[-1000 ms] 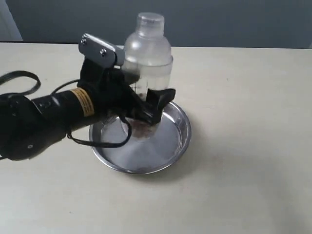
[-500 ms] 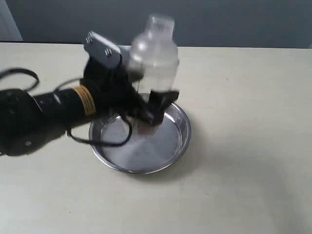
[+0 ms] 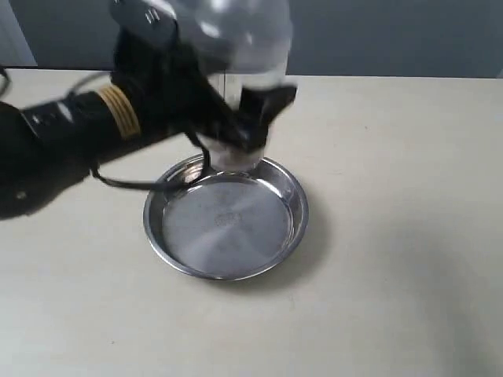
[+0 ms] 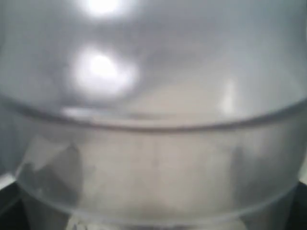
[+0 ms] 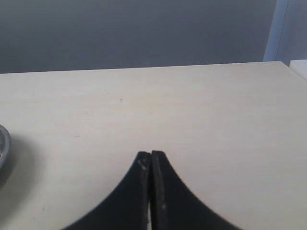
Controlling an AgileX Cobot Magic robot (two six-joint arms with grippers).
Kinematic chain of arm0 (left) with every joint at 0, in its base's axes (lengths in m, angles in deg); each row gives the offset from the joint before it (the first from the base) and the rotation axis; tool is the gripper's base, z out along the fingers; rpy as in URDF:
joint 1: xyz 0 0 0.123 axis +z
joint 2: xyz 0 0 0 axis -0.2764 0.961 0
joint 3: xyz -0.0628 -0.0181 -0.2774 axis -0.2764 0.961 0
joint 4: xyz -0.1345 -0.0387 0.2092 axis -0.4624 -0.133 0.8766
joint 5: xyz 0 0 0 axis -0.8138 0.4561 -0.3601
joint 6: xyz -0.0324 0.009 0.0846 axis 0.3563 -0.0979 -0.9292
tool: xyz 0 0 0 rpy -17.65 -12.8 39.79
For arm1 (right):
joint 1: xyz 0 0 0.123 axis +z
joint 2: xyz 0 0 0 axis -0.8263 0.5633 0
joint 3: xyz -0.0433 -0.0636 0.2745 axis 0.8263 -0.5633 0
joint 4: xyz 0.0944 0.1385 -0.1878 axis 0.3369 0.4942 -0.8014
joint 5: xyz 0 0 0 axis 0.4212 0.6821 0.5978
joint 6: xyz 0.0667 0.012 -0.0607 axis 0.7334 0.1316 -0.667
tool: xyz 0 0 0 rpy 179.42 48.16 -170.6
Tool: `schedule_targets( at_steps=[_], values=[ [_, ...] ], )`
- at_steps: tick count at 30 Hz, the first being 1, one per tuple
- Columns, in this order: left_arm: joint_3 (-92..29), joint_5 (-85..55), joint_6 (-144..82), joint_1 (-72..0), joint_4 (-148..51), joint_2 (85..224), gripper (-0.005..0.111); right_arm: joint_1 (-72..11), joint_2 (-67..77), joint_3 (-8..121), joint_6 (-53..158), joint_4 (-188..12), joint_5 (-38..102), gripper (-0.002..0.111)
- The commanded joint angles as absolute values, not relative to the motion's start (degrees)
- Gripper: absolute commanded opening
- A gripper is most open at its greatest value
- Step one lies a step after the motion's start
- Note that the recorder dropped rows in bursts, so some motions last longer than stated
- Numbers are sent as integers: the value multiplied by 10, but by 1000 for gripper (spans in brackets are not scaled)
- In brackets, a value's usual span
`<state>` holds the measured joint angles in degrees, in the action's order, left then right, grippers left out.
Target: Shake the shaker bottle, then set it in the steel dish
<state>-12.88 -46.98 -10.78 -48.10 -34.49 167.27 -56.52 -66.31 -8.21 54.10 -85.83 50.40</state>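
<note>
The clear shaker bottle (image 3: 250,55) is held in the air, blurred by motion, its cap cut off by the top of the exterior view. My left gripper (image 3: 244,126) is shut on its lower body, one black finger (image 3: 267,106) showing in front. The bottle's base hangs above the far rim of the steel dish (image 3: 271,239), which lies empty on the table. In the left wrist view the bottle (image 4: 153,143) fills nearly the whole picture, with black fingertips showing at the lower corners. My right gripper (image 5: 151,155) is shut on nothing, well above bare table; the dish's rim (image 5: 3,143) shows at the picture's edge.
A black cable (image 3: 149,182) loops from the left arm down over the dish's left rim. The table (image 3: 409,196) is pale beige, with a grey wall behind it.
The left gripper has risen with the bottle, lifting it higher in the air over the dish; the bottle is now motion-blurred. The dish has stayed put.
</note>
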Motion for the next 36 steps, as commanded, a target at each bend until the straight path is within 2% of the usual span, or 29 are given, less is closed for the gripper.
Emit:
schedule_targets(
  at_steps=[1,4,7,11,14,17,21,25,29,33,36],
  values=[
    [-112,-459,-111,-482,-367,1690,0,-563,-666,-83,540,-859,497,-1],
    [-72,-519,-110,-482,-400,1754,0,-563,-666,-83,540,-859,497,-1],
    [-81,-589,-111,-482,-374,1711,0,-563,-666,-83,540,-859,497,-1],
    [-128,-528,-176,-482,-386,1617,0,-563,-666,-83,540,-859,497,-1],
    [-95,-489,-175,-482,-428,1680,0,-563,-666,-83,540,-859,497,-1],
    [-39,-579,-158,-482,-462,1776,0,-563,-666,-83,540,-859,497,-1],
    [-44,-679,-144,-482,-437,1741,0,-563,-666,-83,540,-859,497,-1],
    [-108,-624,-206,-482,-449,1659,0,-563,-666,-83,540,-859,497,-1],
    [-88,-516,-183,-482,-460,1728,0,-563,-666,-83,540,-859,497,-1],
    [-47,-595,-162,-482,-462,1819,0,-563,-666,-83,540,-859,497,-1],
    [-60,-649,-167,-482,-452,1755,0,-563,-666,-83,540,-859,497,-1]
  ],
)
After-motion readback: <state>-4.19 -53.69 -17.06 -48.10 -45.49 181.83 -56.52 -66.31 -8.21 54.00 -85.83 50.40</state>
